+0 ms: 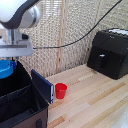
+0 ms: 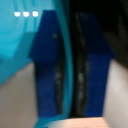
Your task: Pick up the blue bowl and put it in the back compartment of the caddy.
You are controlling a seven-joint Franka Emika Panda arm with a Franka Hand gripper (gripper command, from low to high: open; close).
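Blue bowl [image 1: 5, 68] | rim clamped between pincer [image 2: 72, 75] fingers | above caddy [image 1: 22, 102]

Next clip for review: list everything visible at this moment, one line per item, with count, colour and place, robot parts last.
blue bowl: one, bright blue, held above the caddy at the exterior view's left edge; its rim sits between the fingers in the wrist view.
caddy: one, black, lower left of the exterior view, with a dark blue book standing against its right side.
red cup: one, red, on the table just right of the book.
black appliance: one, black, far right on the table.
table: one, light wood.
cable: one, black, against the woven backdrop.
gripper: one, blue pads, shut on the bowl rim.
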